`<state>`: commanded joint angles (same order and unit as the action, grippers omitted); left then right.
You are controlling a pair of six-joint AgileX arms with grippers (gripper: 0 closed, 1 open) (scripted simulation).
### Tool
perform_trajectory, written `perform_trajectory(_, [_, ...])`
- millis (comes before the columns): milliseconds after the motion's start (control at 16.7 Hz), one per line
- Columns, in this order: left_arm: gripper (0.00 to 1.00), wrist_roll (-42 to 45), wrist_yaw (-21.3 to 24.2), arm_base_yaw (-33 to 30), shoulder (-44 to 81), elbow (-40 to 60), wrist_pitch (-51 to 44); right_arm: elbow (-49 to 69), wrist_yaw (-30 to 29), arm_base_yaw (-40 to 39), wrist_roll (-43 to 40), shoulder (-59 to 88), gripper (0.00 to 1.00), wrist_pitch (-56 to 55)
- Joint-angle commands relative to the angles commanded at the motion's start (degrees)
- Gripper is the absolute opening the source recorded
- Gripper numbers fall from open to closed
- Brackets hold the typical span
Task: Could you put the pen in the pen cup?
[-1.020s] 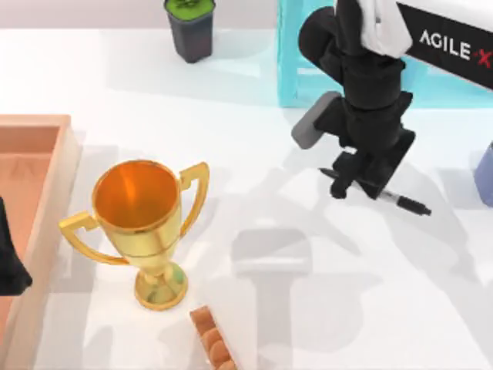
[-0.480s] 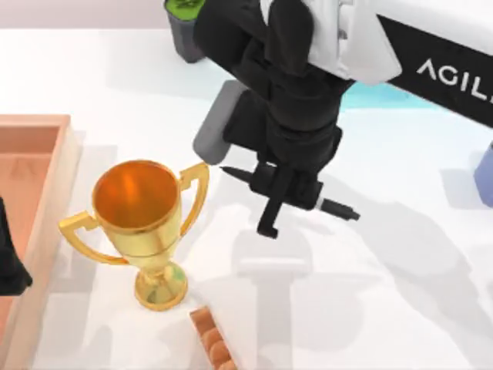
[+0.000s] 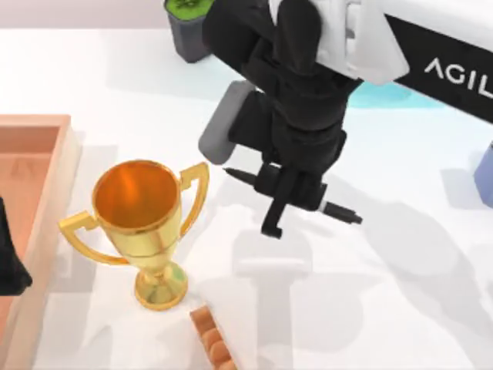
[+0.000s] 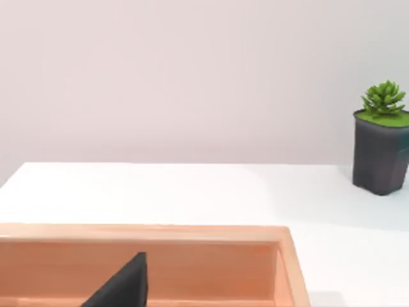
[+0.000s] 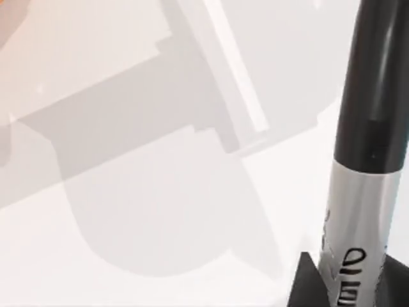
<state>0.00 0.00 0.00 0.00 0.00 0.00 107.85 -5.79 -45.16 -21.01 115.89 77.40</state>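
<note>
table (image 3: 431, 308) white | wooden tray (image 3: 35, 193) at 9 o'clock edge, left end effector (image 3: 9, 262) parked over it, finger state can't tell | trophy (image 3: 142, 223) at 8 o'clock of right end effector (image 3: 286, 202) | right end effector mid-table, raised, clamped on pen (image 3: 339, 209) | pen level, off the table | pen cup (image 3: 484, 176) at 3 o'clock edge
</note>
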Motion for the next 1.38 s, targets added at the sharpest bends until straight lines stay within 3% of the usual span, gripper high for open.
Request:
perform_trajectory(360, [1.0,0.0,0.0,0.0,0.0,0.0,0.0,-11.8,17.1,16.0,-1.0,-3.3,0.0,-12.2])
perform_trajectory(1020, [1.0,0.0,0.0,0.0,0.0,0.0,0.0,-39.1,65.3,60.0,-4.7,-6.2,0.0,-62.5])
perform_trajectory(1380, [1.0,0.0,0.0,0.0,0.0,0.0,0.0,-45.6,87.5,73.1,-8.4,-9.7,0.0,-84.2])
